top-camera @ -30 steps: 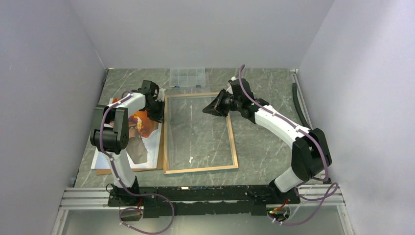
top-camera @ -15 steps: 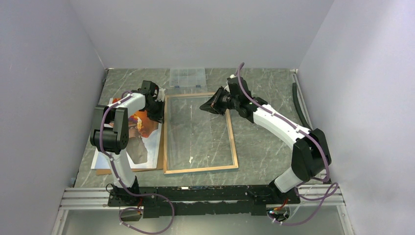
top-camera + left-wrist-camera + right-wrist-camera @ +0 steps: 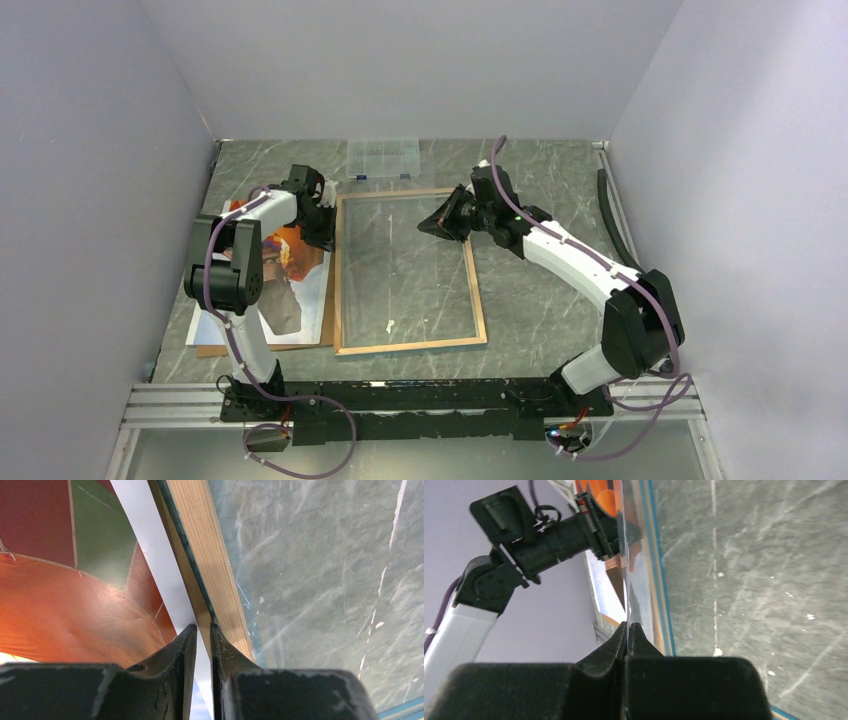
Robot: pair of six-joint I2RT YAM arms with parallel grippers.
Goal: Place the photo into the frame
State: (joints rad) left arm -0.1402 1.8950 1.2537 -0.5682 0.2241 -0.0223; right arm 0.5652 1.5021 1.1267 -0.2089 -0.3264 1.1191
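At the right gripper, a clear pane, edge-on, faint

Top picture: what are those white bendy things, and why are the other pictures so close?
Two robot arms, the left arm and right arm, bolted to a grey marbled table. One camera looks down; two ride on the wrists, seeing close up. On the table: a big wood-rimmed picture frame, an orange balloon paper photo on a thin brown board, a small clear plastic box. The right jaws are shut on a thin clear sheet; the left jaws are almost shut at the photo's white edge.
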